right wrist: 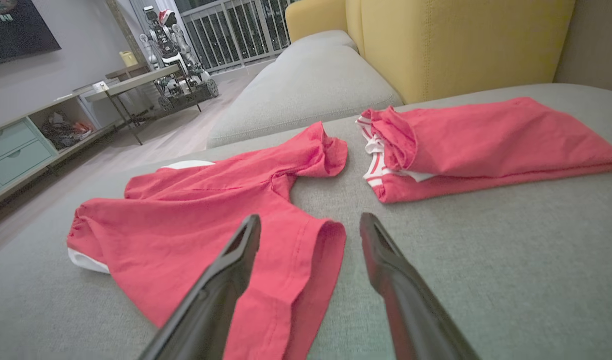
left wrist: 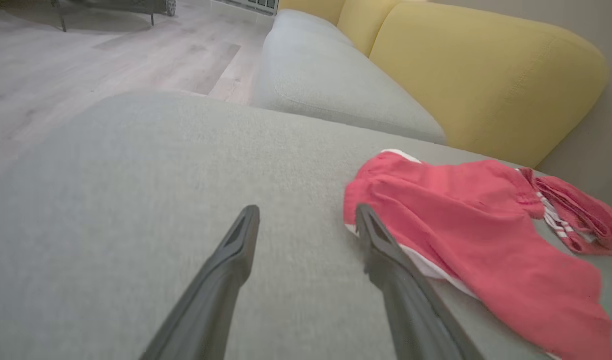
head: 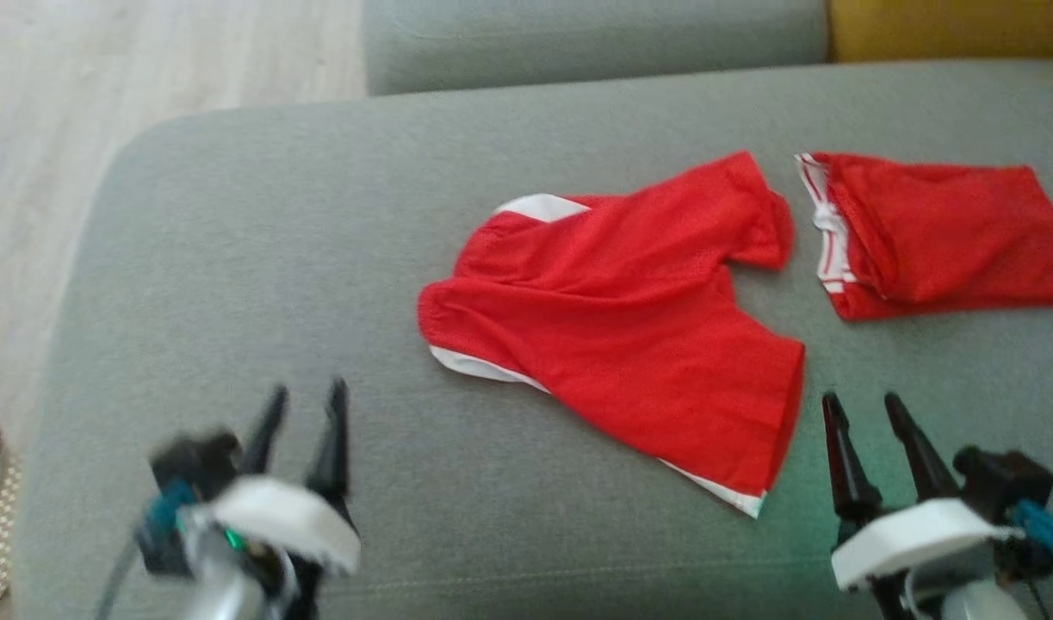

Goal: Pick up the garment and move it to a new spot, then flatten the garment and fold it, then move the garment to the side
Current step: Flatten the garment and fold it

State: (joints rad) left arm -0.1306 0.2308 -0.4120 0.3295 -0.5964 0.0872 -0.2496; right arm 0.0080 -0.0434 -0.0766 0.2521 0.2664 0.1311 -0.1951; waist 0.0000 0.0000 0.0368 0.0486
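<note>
Left hand (head: 309,387) and right hand (head: 860,398), both spread and empty, hover over the grey sofa seat (head: 276,258). The red garment (head: 629,344) lies mid-seat beyond them (rumpled, white trim showing, one leg opening curled), near a folded red garment (head: 939,232). Risk: a single-layer pinch bunches it, or snags the neighbour.

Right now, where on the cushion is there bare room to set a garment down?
The cushion's left half is bare, from its left edge to the shorts, beyond the left pincer. The right is crowded: the shorts and the folded garment lie close, with a narrow gap between them.
</note>
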